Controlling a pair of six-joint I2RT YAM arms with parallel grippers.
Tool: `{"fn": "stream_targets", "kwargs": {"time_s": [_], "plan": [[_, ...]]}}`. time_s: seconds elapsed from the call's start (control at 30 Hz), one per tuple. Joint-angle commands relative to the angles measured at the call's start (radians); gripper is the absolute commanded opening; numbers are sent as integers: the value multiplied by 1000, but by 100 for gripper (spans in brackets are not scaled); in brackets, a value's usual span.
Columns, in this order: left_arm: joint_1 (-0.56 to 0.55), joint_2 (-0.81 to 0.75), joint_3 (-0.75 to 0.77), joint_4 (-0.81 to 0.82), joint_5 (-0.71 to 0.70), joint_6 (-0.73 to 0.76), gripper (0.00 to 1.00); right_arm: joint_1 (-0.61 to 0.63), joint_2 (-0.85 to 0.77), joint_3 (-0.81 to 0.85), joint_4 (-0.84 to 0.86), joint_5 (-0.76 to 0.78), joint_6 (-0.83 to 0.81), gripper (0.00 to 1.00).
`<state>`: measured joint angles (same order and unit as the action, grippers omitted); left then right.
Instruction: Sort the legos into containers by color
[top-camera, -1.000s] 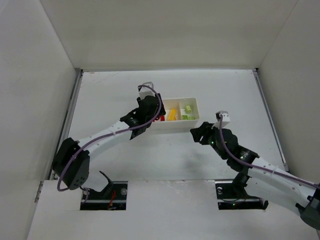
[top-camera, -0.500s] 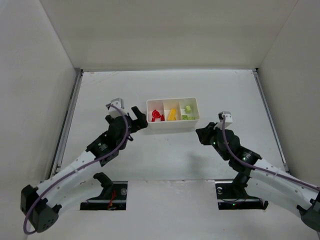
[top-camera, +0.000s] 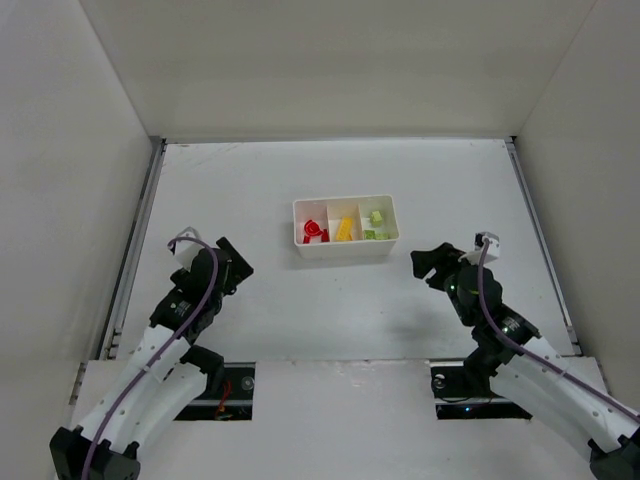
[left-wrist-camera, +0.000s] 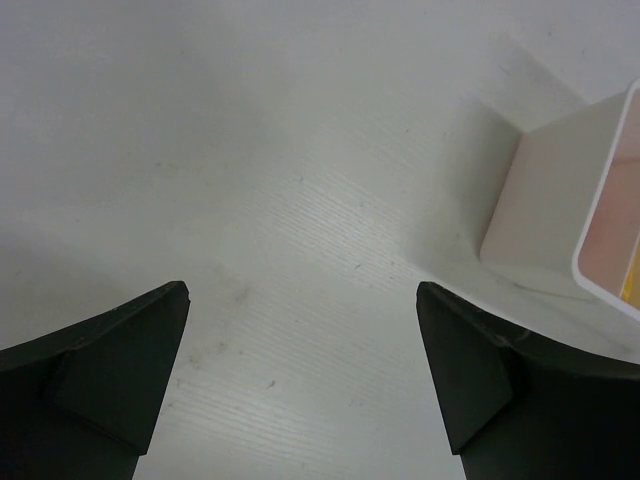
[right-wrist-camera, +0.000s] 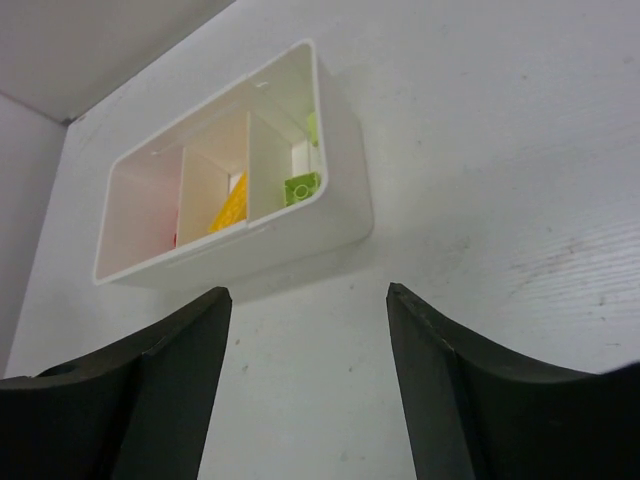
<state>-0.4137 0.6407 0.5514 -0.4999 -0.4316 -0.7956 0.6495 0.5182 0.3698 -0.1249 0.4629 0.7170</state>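
Three square compartments in a row make up the white plastic tray (top-camera: 345, 250). It has thin, smooth walls and stands near the middle of the table (top-camera: 300, 320). The red legos (top-camera: 314, 234) lie in the left compartment, a yellow wedge-like piece (top-camera: 344, 230) in the middle one, and small blocky light green pieces (top-camera: 375, 219) in the right one. The table is matte white, with a fine grain and some small dark marks. The left gripper (top-camera: 237, 266) is well apart from the tray, on its left side, with its dark fingers spread wide and nothing between them. The right gripper (top-camera: 426, 266) is near the tray's right front corner, also spread wide and holding nothing.
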Motion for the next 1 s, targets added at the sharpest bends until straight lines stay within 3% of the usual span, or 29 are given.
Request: {"fn": "stream_targets", "kwargs": {"time_s": [0.0, 0.1, 0.13, 0.97], "plan": [[16, -6, 5, -72, 37, -36, 100, -21, -17, -2, 2, 5, 6, 71], [3, 16, 24, -60, 39, -30, 100, -26, -9, 3, -2, 10, 13, 84], [0, 22, 31, -57, 39, -27, 100, -26, -6, 6, -2, 14, 13, 100], [-58, -20, 7, 52, 48, 30, 100, -58, 106, 119, -91, 77, -24, 100]]}}
